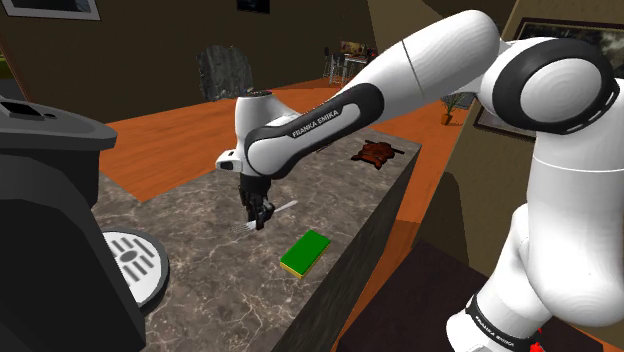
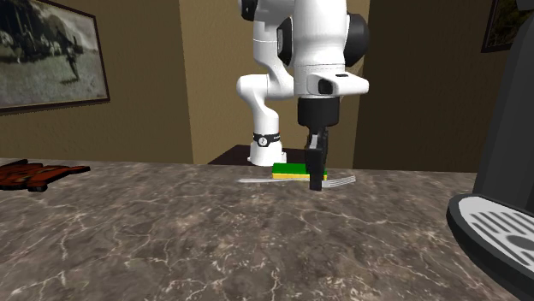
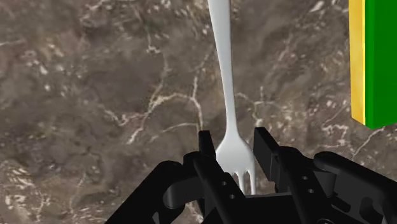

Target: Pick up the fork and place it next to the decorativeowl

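Observation:
A white fork [image 3: 224, 83] lies along the dark marble counter [image 1: 190, 300], and my gripper [image 3: 232, 137] is shut on its head just behind the tines. In the shoulder view the fork [image 1: 283, 208] pokes out beside the gripper [image 1: 257, 218], handle pointing toward the counter's far end. The second exterior view has the gripper [image 2: 317, 180] low over the counter with the fork [image 2: 261, 180] level across it; I cannot tell whether it is lifted. The brown owl ornament [image 1: 377, 153] [image 2: 36, 175] rests flat near the far corner, well away from the gripper.
A green and yellow sponge [image 1: 306, 253] [image 2: 289, 170] [image 3: 372, 57] lies close beside the gripper, near the counter's edge. A dark coffee machine [image 1: 50, 200] [image 2: 512, 111] with a round drip tray [image 1: 135, 262] stands at the counter's near end.

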`<action>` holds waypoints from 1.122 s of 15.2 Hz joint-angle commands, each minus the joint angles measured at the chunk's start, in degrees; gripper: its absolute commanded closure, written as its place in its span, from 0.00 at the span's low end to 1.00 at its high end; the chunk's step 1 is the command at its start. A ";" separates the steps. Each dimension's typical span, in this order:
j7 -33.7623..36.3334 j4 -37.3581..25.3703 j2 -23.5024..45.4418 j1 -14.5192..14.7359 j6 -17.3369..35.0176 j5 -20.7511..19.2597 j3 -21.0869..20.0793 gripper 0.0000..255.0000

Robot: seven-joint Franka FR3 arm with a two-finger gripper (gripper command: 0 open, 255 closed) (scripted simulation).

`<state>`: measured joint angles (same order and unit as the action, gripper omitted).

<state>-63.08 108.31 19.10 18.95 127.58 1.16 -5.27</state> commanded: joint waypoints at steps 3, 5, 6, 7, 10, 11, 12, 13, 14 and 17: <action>-0.04 -1.10 -1.62 -0.10 -2.74 0.12 -0.03 1.00; -0.03 -1.73 -2.32 -0.12 -4.07 0.17 -0.05 1.00; -0.02 -2.07 -2.66 -0.13 -4.74 0.19 -0.06 1.00; -0.02 -2.19 -2.80 -0.14 -5.01 0.20 -0.06 1.00; -3.94 0.04 -4.43 -2.61 -4.55 0.76 1.16 1.00; -5.26 0.65 -4.88 -3.42 -4.45 0.93 1.59 1.00; -6.59 1.19 -5.29 -4.23 -4.36 1.09 2.03 1.00; -7.92 1.66 -5.65 -5.04 -4.30 1.23 2.48 1.00; -9.25 2.07 -5.96 -5.85 -4.26 1.37 2.94 1.00; -13.25 2.88 -6.60 -8.26 -4.27 1.75 4.37 1.00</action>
<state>-74.63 110.72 13.12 11.69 123.53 2.74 -1.48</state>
